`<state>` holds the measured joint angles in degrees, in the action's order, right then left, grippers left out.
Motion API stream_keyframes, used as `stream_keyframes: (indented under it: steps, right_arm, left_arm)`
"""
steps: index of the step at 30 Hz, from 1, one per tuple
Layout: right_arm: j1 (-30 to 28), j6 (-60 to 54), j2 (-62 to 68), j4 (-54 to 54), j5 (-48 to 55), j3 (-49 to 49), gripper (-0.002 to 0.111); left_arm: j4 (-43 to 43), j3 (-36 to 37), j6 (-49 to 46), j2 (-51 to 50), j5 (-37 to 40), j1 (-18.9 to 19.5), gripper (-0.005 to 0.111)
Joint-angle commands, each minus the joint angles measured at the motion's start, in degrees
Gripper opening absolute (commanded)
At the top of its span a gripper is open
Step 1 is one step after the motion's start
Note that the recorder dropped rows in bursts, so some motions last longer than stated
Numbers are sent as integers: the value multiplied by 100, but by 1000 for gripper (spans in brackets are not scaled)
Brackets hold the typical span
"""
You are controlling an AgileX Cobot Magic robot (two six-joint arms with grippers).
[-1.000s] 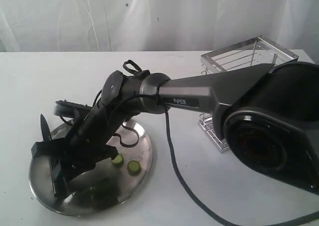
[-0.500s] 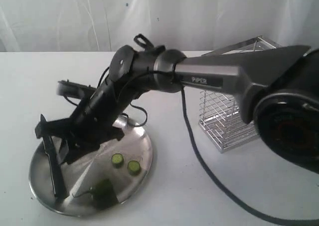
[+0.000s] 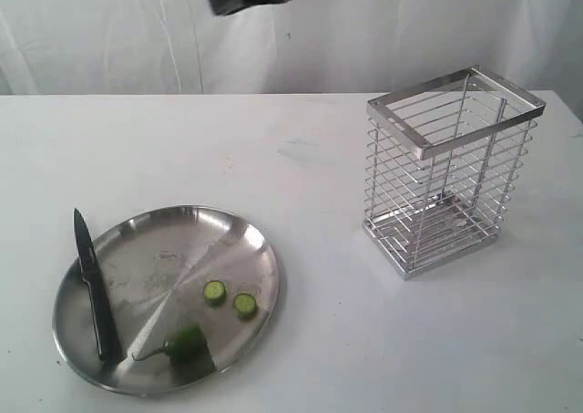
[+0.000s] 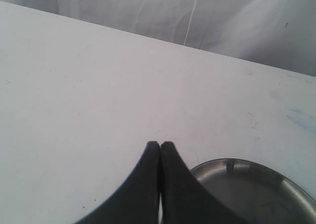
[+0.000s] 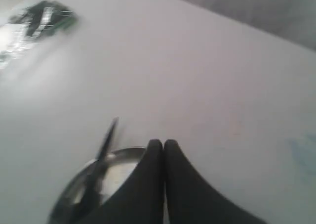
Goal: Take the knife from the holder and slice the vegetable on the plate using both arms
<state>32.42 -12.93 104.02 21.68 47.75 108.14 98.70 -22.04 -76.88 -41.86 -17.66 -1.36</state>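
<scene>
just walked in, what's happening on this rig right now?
Nothing is held. The small black-handled knife lies along the left edge of the round stainless-steel plate, which also holds the green chili pepper and two cut slices. The chrome wire holder stands to the right, no knife in it. Left gripper and right gripper are both shut and empty, above the table.
</scene>
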Motion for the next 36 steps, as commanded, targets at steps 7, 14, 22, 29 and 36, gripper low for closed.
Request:
stream_keyframes:
  steps: [7, 14, 22, 29, 36]
  right_arm:
    - [-1770, 639, -756, -2241, 1023, -239, 0]
    - [-4713, 2176, -1670, -2168, 155, -1234, 0]
    - [-5065, 2272, -4670, -2488, -1389, -3212, 0]
    - [-4458, 1198, -7182, -2476, -2943, -4826, 0]
    - [-3750, 1168, -8562, -1654, -2086, -5999, 0]
  left_arm:
    - [125, 23, -180, 57, 29, -7, 0]
    - [125, 23, -1171, 57, 89, -7, 0]
    - [125, 23, -1164, 57, 89, -7, 0]
    - [125, 23, -1164, 57, 89, -7, 0]
    - [125, 23, -1164, 57, 77, -7, 0]
